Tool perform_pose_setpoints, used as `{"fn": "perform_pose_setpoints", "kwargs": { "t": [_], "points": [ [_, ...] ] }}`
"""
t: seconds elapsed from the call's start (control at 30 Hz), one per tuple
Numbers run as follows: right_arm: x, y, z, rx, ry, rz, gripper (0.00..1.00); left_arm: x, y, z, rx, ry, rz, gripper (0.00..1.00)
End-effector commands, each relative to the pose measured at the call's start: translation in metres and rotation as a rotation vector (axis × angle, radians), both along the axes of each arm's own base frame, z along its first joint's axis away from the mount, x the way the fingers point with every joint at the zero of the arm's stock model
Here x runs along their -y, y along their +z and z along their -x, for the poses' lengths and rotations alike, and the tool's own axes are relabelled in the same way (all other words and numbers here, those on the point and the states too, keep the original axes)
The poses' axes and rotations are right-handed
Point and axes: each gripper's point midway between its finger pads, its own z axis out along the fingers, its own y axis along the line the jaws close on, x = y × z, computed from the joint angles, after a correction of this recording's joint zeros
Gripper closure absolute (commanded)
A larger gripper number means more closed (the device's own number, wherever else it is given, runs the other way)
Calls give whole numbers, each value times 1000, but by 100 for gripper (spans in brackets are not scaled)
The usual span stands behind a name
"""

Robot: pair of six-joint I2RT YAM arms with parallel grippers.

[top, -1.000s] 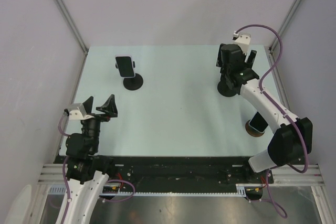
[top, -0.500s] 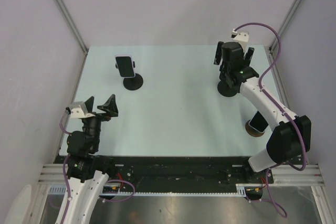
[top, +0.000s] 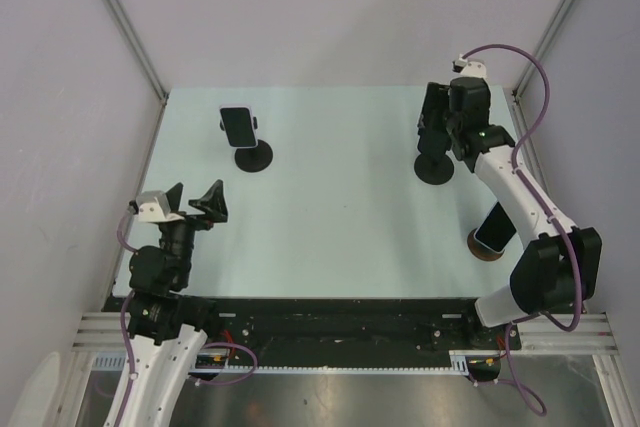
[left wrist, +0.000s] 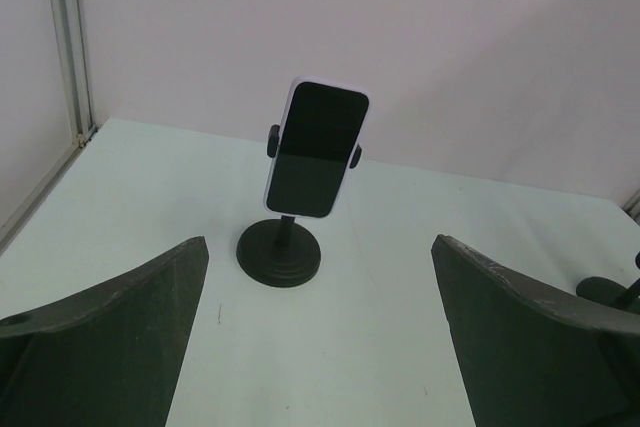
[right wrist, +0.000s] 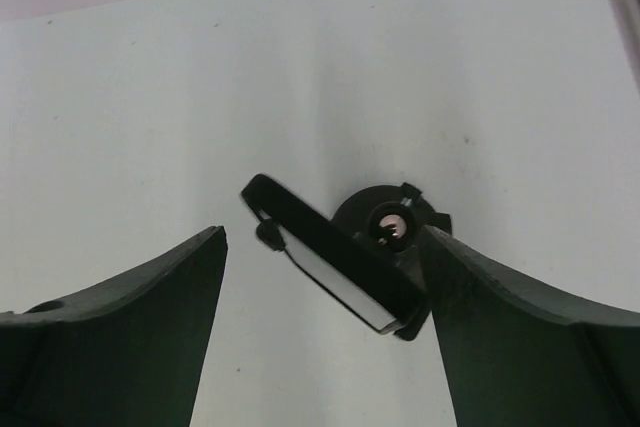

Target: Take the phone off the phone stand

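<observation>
phones (top: 238, 125) three, stands (top: 252, 158) three

The pale tabletop (top: 340, 237) is carrying three things: a black phone stand (top: 252, 158) sitting far left, a second black stand (top: 435, 169) far right, and a brown-based stand (top: 477, 246) resting near right.

1. Left phone (left wrist: 316, 147): black screen, pale casing, upright in portrait, leaning slightly to one side. It is clamped at both sides by the left phone stand (left wrist: 279, 255), which is black with a thin stem and a round base, on the far left of the table.
2. Right phone (right wrist: 330, 257): dark with a pale edge, seen edge-on from above. It sits in the cradle of the right phone stand (top: 435, 169), black with a round base, at far right.
</observation>
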Motion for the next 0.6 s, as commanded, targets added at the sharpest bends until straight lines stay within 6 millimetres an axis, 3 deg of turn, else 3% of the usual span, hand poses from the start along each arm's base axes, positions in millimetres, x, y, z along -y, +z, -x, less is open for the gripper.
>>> {"fn": "perform_pose_setpoints", "kwargs": {
  "t": [0.0,0.17,0.27,0.3,0.5,0.57],
  "points": [
    [-23,24,7,69,154,-35,25,7,17,1,25,-42,-6,0],
    [-25,16,7,51,189,-50,44,15,11,-4,-4,-79,-30,0],
    [-27,14,11,60,202,-64,60,22,7,-6,-23,-116,-43,0],
    [-29,9,13,52,211,-67,69,24,8,-6,-22,-126,-48,0],
    [-44,32,28,117,284,-60,100,43,2,-11,-57,-228,-83,0],
    [-61,46,37,157,353,-69,100,49,0,-11,-65,-259,-94,0]
  ]
}}
